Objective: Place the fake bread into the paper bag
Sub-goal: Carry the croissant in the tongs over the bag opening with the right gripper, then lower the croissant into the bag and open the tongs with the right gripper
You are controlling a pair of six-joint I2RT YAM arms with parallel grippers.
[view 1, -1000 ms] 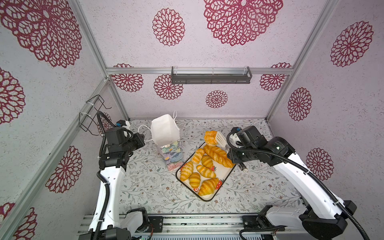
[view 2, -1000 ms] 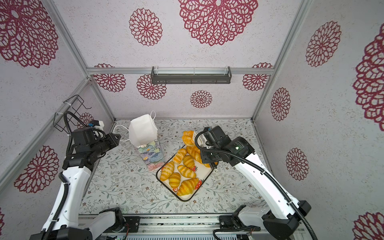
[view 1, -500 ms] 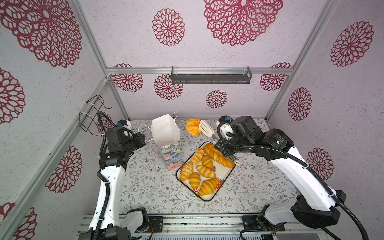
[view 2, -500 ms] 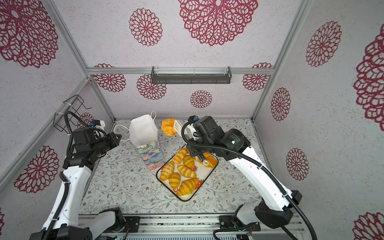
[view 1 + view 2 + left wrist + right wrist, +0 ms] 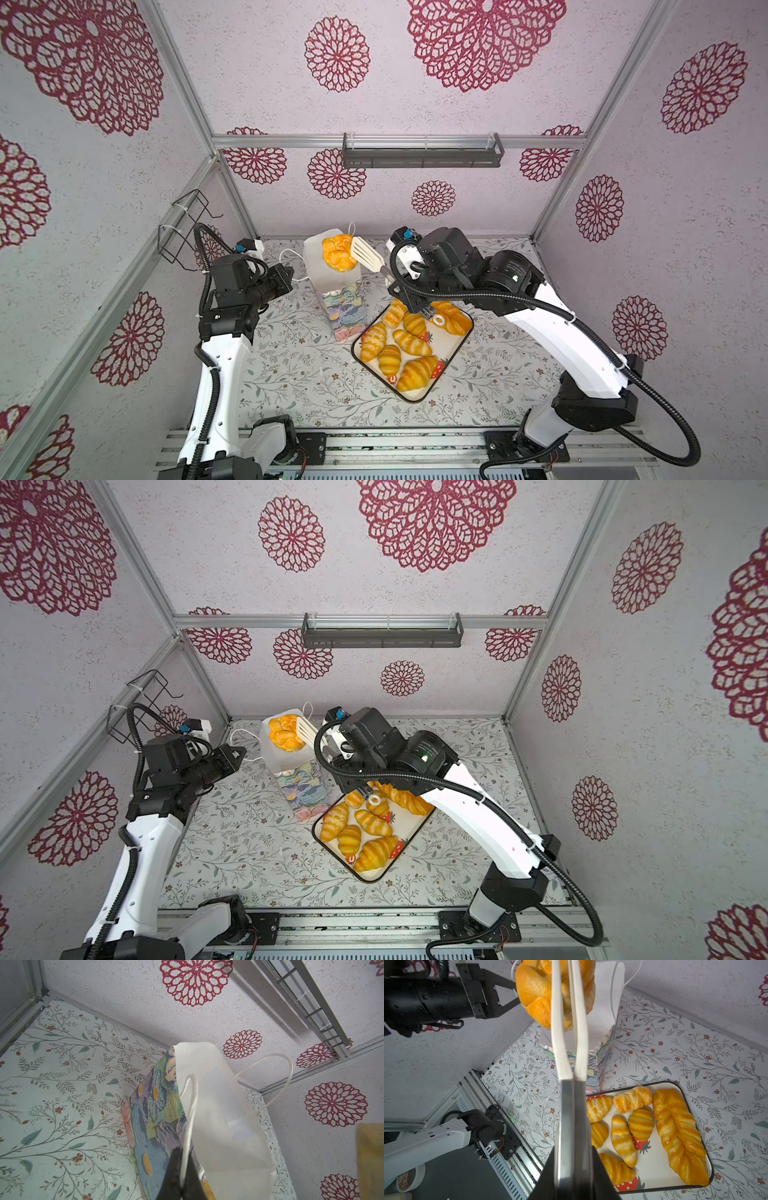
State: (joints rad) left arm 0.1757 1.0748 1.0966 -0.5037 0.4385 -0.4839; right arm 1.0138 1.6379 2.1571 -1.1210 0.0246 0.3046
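The right fingers point(image 5: 600, 1174) are clamped on the steel handles of white-tipped kitchen tongs point(image 5: 566, 1043). The tongs grip a glossy golden-orange round toy bun point(image 5: 338, 252), which hangs over the open white mouth of the tall flower-printed paper bag point(image 5: 343, 305). The left fingers point(image 5: 174, 1172) are pressed together on the bag's thin white cord handle point(image 5: 190, 1126). The bag stands on the leaf-patterned worktop point(image 5: 299, 365), just beside the black-rimmed strawberry-print tray point(image 5: 451, 345). On the tray lie a long twisted toy loaf point(image 5: 679, 1136) and several small striped toy croissants point(image 5: 623, 1142).
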